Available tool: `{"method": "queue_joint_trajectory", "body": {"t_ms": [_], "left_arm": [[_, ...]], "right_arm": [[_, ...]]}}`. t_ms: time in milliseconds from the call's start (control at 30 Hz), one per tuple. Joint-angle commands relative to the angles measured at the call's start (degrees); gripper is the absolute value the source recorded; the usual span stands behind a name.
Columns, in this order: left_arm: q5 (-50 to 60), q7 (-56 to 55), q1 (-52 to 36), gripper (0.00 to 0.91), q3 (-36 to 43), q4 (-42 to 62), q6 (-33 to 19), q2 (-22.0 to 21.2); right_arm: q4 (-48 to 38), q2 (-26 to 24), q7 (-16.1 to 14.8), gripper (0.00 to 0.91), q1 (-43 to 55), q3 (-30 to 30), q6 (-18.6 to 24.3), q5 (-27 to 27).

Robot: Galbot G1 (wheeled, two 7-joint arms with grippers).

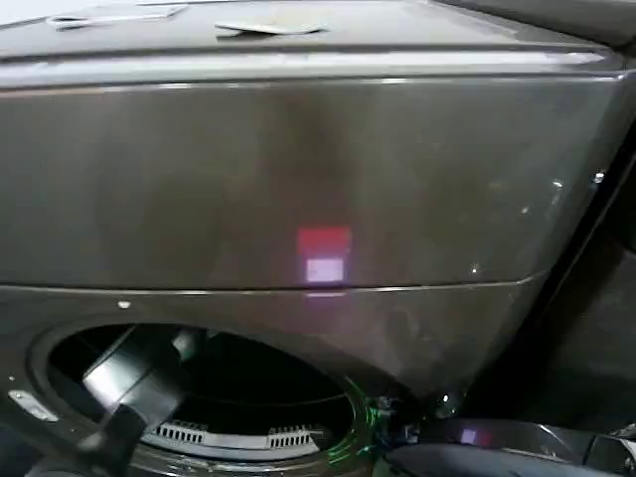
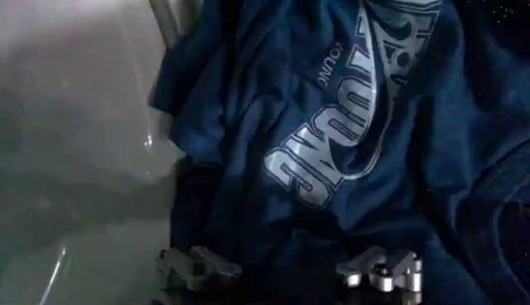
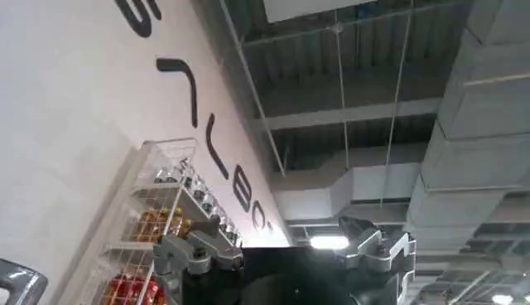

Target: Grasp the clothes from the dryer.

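My left claw (image 2: 290,273) sits inside the drum of the dryer (image 1: 298,179), its two metal fingertips (image 2: 199,267) spread wide with navy cloth lying between them. I cannot tell from here whether the tips press the fabric or only hover at it. The clothes (image 2: 331,141) lie crumpled just beyond those tips, a dark blue bundle with pale block lettering across one fold, heaped against the pale inner wall of the drum (image 2: 74,124). From my head, my left arm (image 1: 134,383) reaches down through the round porthole (image 1: 199,397) at the dryer's lower front. Above the porthole a small red-pink light (image 1: 324,253) glows on the dark bronze-grey panel, and flat pale scraps (image 1: 268,27) rest on the dryer's top. My right claw (image 3: 286,253) is well away from the drum, turned upward with its fingers apart and nothing between them; past it stand a wire shelf of bottles (image 3: 157,224), a white wall with dark letters (image 3: 83,99), and ceiling ducts (image 3: 464,166).
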Motion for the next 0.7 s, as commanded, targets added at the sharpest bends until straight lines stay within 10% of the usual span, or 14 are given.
{"method": "queue_joint_trajectory", "body": {"t_ms": [33,700], "left_arm": [[-0.43,0.33,0.08,0.000,-0.49,0.43,-0.05,-0.15],[-15.82,-23.05,17.82,0.000,-31.40,-29.46,11.74,0.84]], "right_arm": [[-0.13,0.08,0.07,0.907,-0.01,0.05,0.05,-0.03],[0.87,0.82,0.23,0.907,1.96,-2.62,0.19,-1.12]]}}
